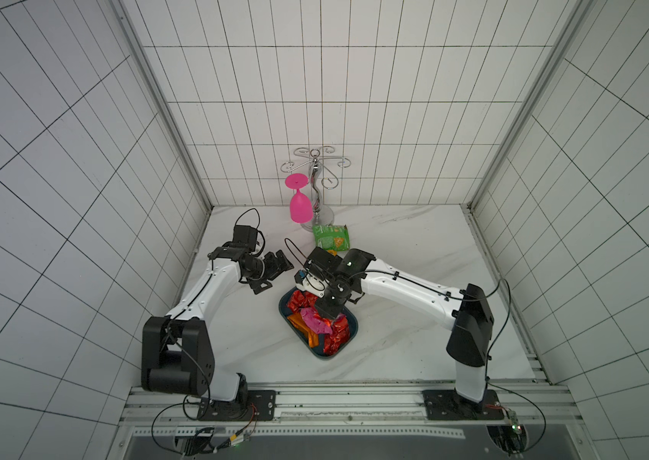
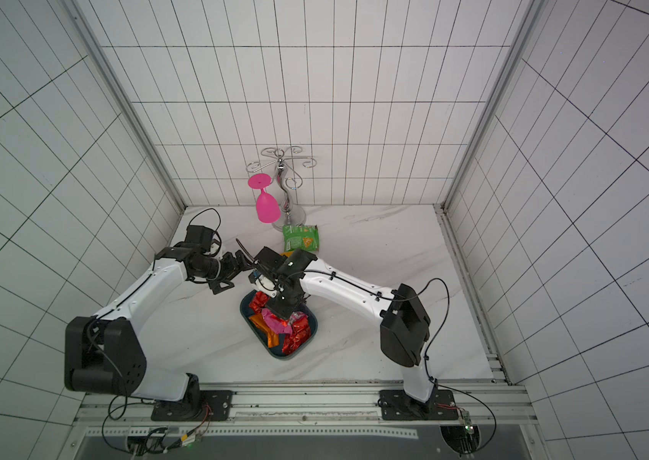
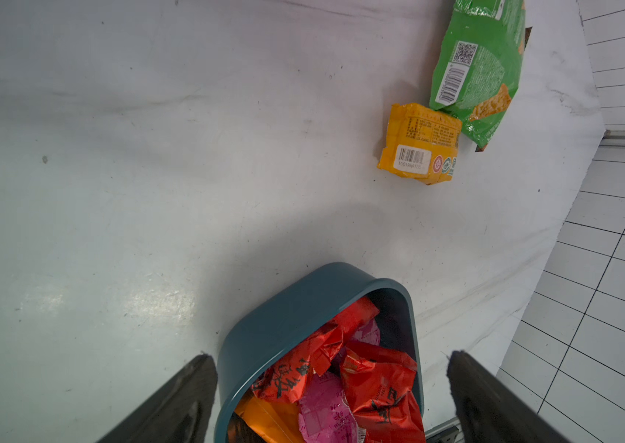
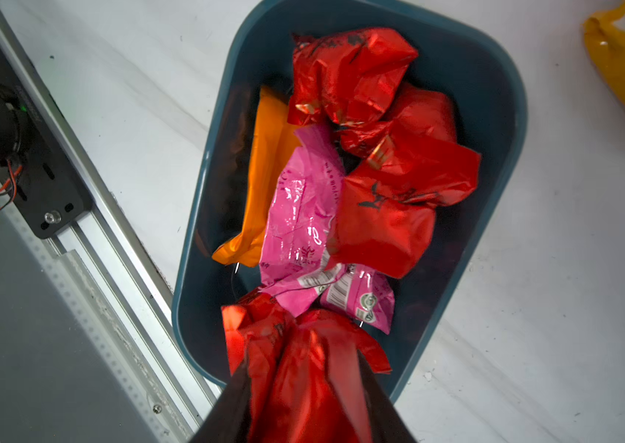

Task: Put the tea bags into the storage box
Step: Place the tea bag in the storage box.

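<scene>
Right gripper (image 4: 303, 379): pinching a red tea bag (image 4: 261, 330) over the storage box (image 4: 495, 96), long axis diagonal, far-left to near-right in both top views; left gripper (image 3: 330, 358): spread, empty. Yellow tea bag (image 3: 420, 144): on worktop (image 3: 150, 191) touching green packet (image 3: 475, 69), whole only in left wrist view

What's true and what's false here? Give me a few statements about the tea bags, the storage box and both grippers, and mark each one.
1. The right gripper holds a red tea bag over the storage box. True.
2. The left gripper grips a pink tea bag. False: its jaws stand open and empty.
3. The yellow tea bag lies in the box. False: it lies on the table, beside the green snack packet.
4. An orange tea bag is in the box. True.
</scene>
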